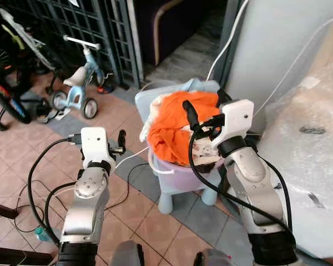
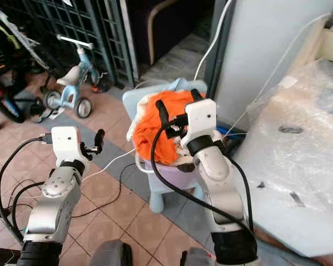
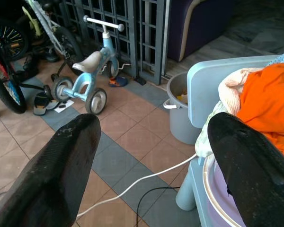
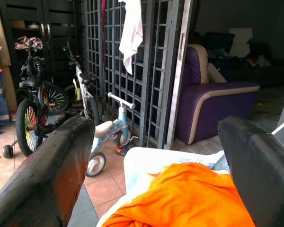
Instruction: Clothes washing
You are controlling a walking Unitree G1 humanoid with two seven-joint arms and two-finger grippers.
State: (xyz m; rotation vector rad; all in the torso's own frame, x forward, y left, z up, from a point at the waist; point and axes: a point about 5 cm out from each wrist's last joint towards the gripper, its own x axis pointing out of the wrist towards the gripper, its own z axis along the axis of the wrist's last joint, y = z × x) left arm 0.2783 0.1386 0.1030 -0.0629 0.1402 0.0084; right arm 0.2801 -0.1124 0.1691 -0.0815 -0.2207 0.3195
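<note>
Fingers of the right gripper (image 1: 204,113) spread wide above the orange cloth (image 1: 172,130), heaped in a basin (image 1: 175,168) on a chair (image 1: 180,191), likely poised to grab. Left gripper (image 1: 121,141) waits open, left of it.

A blue tricycle (image 1: 76,83) is standing before the dark metal grille (image 1: 94,33). Bicycles (image 4: 35,111) are leaning further along that grille, a white cloth (image 4: 131,28) is hanging on it, and a purple armchair (image 4: 213,106) is sitting just past it.

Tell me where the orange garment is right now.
In the left eye view the orange garment is heaped in the lilac basin on the pale blue chair, ahead and slightly right, directly under the open right tool.
</note>
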